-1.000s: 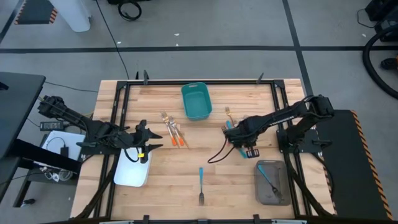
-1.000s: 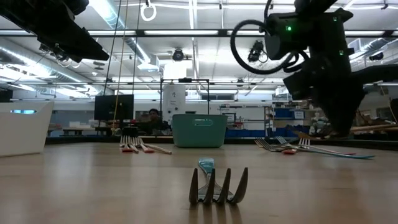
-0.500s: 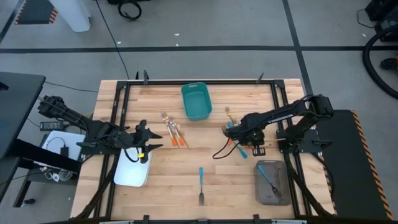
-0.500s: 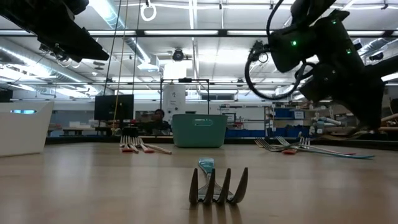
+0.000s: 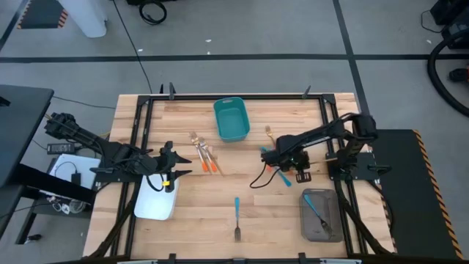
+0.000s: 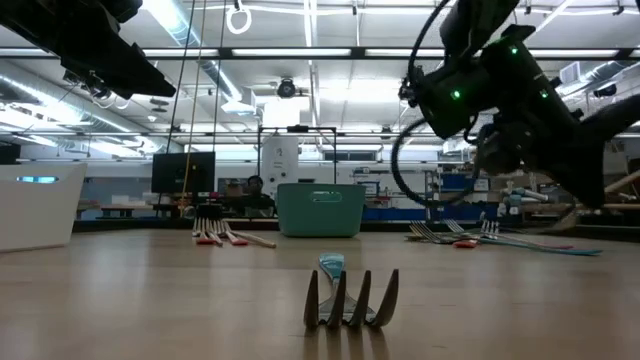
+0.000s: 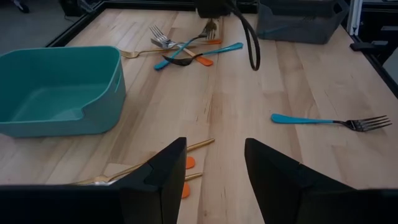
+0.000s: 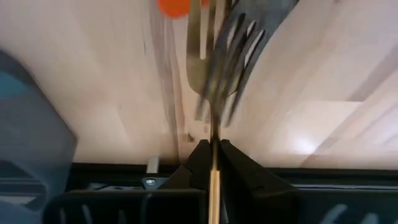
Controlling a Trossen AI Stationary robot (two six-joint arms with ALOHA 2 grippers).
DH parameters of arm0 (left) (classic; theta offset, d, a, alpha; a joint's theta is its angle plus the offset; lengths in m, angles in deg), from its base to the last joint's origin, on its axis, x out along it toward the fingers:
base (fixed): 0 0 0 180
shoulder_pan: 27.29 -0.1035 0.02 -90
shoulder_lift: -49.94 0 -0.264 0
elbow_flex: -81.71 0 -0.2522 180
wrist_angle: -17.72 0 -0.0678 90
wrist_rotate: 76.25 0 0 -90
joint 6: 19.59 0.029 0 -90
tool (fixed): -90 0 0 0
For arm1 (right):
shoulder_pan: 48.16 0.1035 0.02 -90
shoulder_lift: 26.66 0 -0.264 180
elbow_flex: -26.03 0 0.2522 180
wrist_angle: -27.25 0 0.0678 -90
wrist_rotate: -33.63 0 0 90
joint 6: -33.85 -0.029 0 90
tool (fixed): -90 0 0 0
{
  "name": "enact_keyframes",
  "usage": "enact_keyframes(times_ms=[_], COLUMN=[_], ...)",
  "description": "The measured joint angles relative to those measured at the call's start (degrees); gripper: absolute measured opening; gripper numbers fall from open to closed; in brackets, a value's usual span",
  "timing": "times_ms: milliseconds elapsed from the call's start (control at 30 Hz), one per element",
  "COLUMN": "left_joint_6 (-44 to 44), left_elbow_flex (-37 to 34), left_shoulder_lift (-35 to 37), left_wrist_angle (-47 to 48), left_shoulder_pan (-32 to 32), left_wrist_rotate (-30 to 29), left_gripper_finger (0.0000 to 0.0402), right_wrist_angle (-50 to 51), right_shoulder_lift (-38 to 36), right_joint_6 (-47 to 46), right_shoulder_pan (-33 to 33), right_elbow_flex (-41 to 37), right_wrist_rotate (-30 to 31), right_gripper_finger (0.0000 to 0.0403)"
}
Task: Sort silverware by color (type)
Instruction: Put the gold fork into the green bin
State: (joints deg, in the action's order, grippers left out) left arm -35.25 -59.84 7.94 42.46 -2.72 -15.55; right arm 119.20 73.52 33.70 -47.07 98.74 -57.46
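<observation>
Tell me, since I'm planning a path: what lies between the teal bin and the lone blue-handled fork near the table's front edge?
Nothing: in the high view, bare wood runs from the teal bin to the blue-handled fork; the orange-handled forks lie off to one side.

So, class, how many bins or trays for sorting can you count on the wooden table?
3: a teal plastic bin at the far middle, a white oval tray at the near left, and a grey rectangular tray at the near right. None seems hidden.
</observation>
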Motion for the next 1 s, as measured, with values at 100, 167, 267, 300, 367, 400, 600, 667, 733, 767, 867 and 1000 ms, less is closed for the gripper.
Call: enact_keyframes(times_ms=[100, 167, 267, 300, 367, 400, 600, 667, 733, 767, 867, 1000], left_joint_6=[0.0, 0.0, 0.0, 0.0, -0.1, -0.1, -0.2, -0.1, -0.2, -0.2, -0.2, -0.1], left_elbow_flex=[0.0, 0.0, 0.0, 0.0, 0.0, 0.0, 0.0, 0.0, 0.0, 0.0, 0.0, 0.0], left_shoulder_lift=[0.0, 0.0, 0.0, 0.0, 0.0, 0.0, 0.0, 0.0, 0.0, 0.0, 0.0, 0.0], left_wrist_angle=[0.0, 0.0, 0.0, 0.0, 0.0, 0.0, 0.0, 0.0, 0.0, 0.0, 0.0, 0.0], left_shoulder_pan=[0.0, 0.0, 0.0, 0.0, 0.0, 0.0, 0.0, 0.0, 0.0, 0.0, 0.0, 0.0], left_wrist_rotate=[0.0, 0.0, 0.0, 0.0, 0.0, 0.0, 0.0, 0.0, 0.0, 0.0, 0.0, 0.0], left_gripper_finger=[0.0172, 0.0172, 0.0172, 0.0172, 0.0172, 0.0172, 0.0172, 0.0172, 0.0172, 0.0172, 0.0172, 0.0172], right_wrist_angle=[4.0, 5.9, 8.1, 8.8, 10.1, 10.4, 9.5, 8.4, 6.2, 5.1, 0.5, -5.7], right_shoulder_lift=[-0.5, -0.4, -0.4, -0.4, -0.4, -0.4, -0.4, -0.4, -0.4, -0.4, -0.4, -0.4], right_joint_6=[-0.1, -0.2, 0.0, 0.0, 0.3, 0.4, 1.7, 1.9, 1.9, 2.0, 2.9, 3.4], right_shoulder_pan=[-0.3, -0.4, -0.4, -0.4, -0.4, -0.4, -0.4, -0.4, -0.4, -0.4, -0.2, -0.2], right_elbow_flex=[1.8, 3.2, 5.3, 6.1, 7.6, 8.4, 11.8, 12.4, 13.1, 13.3, 13.4, 13.4], right_wrist_rotate=[1.6, 2.9, 3.3, 3.5, 4.6, 5.4, 7.7, 7.7, 7.7, 7.7, 7.3, 7.2], right_gripper_finger=[0.0027, 0.0027, 0.0027, 0.0027, 0.0027, 0.0027, 0.0027, 0.0027, 0.0027, 0.0027, 0.0027, 0.0027])
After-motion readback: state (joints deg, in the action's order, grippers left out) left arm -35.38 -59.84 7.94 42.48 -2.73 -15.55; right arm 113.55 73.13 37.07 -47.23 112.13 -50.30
